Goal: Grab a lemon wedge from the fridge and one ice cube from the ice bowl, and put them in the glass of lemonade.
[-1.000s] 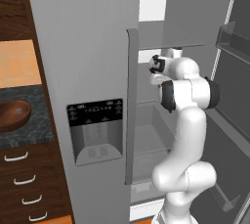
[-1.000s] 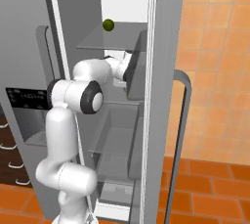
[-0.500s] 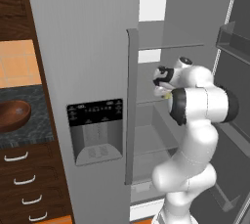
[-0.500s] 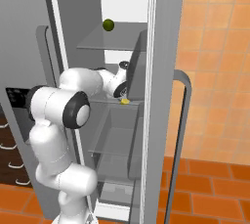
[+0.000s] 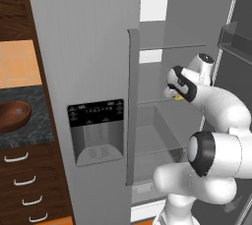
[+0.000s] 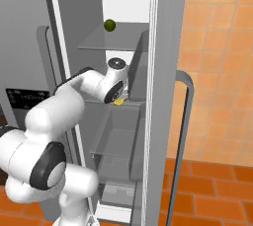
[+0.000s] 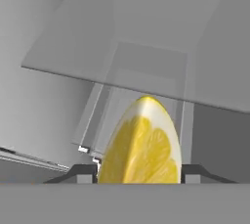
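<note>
Hand view showed the lemon wedge (image 7: 143,145) standing point-up squarely between the part-open jaws of the gripper (image 7: 139,171), held just in front of a middle shelf in the fridge (image 5: 83,71)

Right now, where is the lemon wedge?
The lemon wedge sits between the gripper's fingertips in the hand view, at a middle shelf inside the open fridge.

arm: bending at the elbow, forearm reaching forward into the fridge (image 6: 163,72)
tool (image 7: 139,171): its fingertips (image 7: 80,171) are flanking the lemon wedge (image 7: 141,145), touching it
</note>
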